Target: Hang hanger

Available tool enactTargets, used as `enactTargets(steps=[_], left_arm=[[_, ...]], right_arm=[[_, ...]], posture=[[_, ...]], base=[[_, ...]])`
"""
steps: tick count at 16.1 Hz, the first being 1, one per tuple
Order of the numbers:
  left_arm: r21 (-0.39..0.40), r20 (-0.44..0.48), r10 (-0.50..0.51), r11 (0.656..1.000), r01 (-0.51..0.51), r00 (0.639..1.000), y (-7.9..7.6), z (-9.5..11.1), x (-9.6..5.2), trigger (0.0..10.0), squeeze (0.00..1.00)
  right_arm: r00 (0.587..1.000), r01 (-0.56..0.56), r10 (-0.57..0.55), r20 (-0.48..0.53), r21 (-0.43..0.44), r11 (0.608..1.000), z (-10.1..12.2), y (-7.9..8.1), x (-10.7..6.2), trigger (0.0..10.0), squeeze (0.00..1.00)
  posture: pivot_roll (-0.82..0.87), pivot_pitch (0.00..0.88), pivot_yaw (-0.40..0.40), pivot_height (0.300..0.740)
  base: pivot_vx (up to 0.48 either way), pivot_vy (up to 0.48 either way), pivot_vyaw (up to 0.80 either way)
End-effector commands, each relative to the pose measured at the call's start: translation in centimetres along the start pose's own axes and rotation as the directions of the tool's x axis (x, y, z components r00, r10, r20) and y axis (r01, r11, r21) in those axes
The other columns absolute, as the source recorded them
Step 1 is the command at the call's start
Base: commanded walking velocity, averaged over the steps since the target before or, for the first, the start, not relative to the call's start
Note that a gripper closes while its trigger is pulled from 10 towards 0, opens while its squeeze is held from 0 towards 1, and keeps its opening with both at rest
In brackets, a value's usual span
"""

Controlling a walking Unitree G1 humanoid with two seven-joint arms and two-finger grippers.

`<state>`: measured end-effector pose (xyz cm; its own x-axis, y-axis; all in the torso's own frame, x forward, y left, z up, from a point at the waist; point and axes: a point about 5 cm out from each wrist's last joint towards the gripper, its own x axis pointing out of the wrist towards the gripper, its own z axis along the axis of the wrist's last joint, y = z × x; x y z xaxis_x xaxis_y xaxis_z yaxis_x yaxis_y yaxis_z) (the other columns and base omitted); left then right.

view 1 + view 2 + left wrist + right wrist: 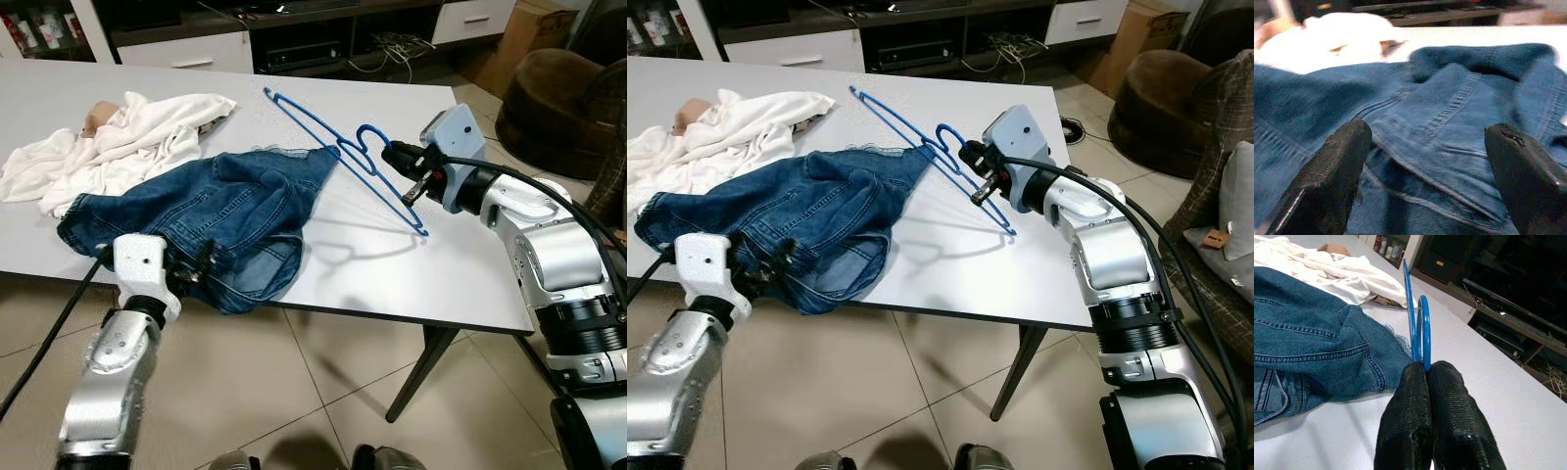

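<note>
Left eye view:
- Blue hanger [345,157] clamped in right gripper [409,174] near the hook, raised and tilted over the white table [460,274]; lower tip just above the surface, shadow visible beneath.
- 1 shoulder of hanger held above the upper edge of the denim jacket [211,220].
- Left gripper [196,266] at the near table edge, against the jacket hem.
- White cloth [127,137] behind the jacket, partly overlapped by it.

Right eye view:
- Same layout. Right gripper [978,174] and hanger [921,137] well apart from any rail or hook.
- Brown armchair [1161,108] beyond the table, on the right.

Left wrist view:
- 2 black fingers [1327,181] spread wide, denim seams between them, nothing gripped.

Right wrist view:
- Fingers [1415,426] pressed fully together on the hanger wire [1420,328]; jacket lying beside it on the table.

Task status, as judged:
- Done: hanger secured and lifted.
- Left: insertion of hanger into jacket, if intended; carry to a hanging point; placement of hook. No hanging point visible.
</note>
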<state>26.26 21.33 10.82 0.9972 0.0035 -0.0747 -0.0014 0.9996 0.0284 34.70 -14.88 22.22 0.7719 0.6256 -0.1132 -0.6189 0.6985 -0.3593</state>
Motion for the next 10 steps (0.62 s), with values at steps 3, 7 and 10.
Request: enactTargets(steps=[3,7,10], left_arm=[[-0.063,-0.037,0.052,0.997,-0.054,0.998,0.1,-0.4,-0.2,10.0,0.0],[0.028,-0.062,0.007,1.0,-0.006,0.998,-2.6,-1.9,-0.8,10.0,0.0],[-0.007,-0.088,0.012,1.0,-0.013,0.996,-3.0,-2.4,-0.9,10.0,0.0]], right_arm=[[1.0,0.003,-0.003,0.014,-0.003,1.0,0.4,-0.1,0.2,10.0,0.0],[1.0,0.01,-0.01,0.012,0.001,1.0,0.3,-0.1,0.0,10.0,0.0],[1.0,0.014,-0.014,0.009,0.003,1.0,0.2,-0.1,0.0,10.0,0.0]], posture=[[-0.03,0.031,0.007,0.74],[-0.04,0.033,0.011,0.74],[-0.04,0.034,0.019,0.74]], base=[[0.0,0.0,0.0],[0.0,0.0,0.0],[0.0,0.0,0.0]])
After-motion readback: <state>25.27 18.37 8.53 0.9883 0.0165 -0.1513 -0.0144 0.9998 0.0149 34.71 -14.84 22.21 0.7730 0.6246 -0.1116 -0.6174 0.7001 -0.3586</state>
